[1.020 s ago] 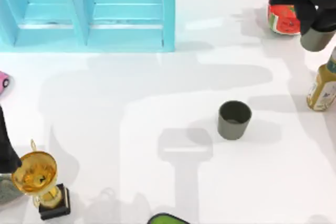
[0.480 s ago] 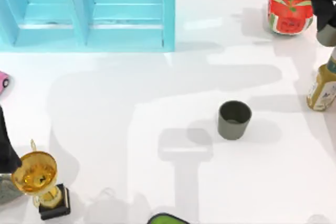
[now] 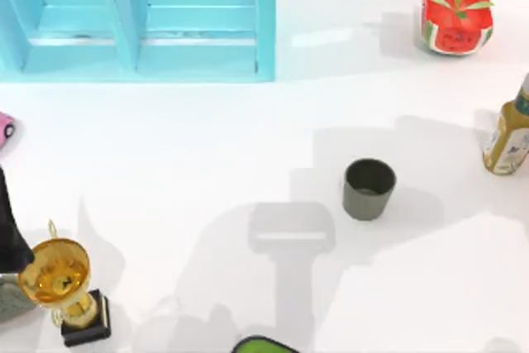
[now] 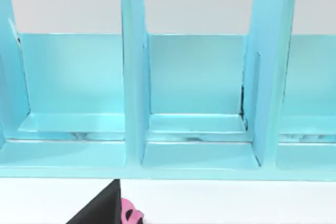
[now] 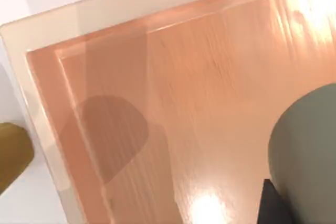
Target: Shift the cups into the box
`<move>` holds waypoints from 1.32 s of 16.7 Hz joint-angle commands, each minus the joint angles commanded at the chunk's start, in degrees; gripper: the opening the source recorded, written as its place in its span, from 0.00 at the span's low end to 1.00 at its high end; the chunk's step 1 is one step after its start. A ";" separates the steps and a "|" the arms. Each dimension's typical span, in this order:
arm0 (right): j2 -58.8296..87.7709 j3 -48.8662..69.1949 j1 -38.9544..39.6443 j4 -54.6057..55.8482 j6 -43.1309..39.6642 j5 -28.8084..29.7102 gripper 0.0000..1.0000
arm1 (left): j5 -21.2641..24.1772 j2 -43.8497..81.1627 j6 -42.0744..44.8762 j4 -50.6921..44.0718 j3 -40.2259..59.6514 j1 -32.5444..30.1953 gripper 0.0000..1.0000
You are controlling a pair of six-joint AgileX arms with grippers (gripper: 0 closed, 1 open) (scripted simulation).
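One dark grey-olive cup (image 3: 369,189) stands upright on the white table, right of centre, with nothing touching it. In the right wrist view a second cup (image 5: 310,156) of the same colour sits close to the camera, with a dark finger (image 5: 272,206) of my right gripper against its side. That cup hangs over the orange-brown wooden floor of the box (image 5: 210,87), which has a pale beige rim. My left arm (image 3: 8,237) is parked at the table's left edge, beside the gold trophy.
A light blue shelf unit (image 3: 140,22) fills the back left. A red watermelon-patterned pot (image 3: 456,18) stands at the back right and a yellow bottle (image 3: 508,134) at the right edge. The gold trophy (image 3: 62,287) stands front left, and a pink object (image 3: 4,128) lies at the left edge.
My right arm, carrying a cup, has moved out past the top view's upper right edge. Its shadow has shifted over the table. The cup on the table has not moved.
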 joint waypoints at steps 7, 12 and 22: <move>-19.45 -26.79 -10.91 -7.21 -23.93 -1.65 0.00 | 0.00 0.00 0.00 0.00 0.00 0.00 1.00; -23.69 -31.39 -11.30 -9.52 -28.55 -2.36 0.00 | 0.00 0.00 0.00 0.00 0.00 0.00 1.00; -22.96 -40.42 -11.86 0.74 -29.25 -2.28 0.00 | 0.00 0.00 0.00 0.00 0.00 0.00 1.00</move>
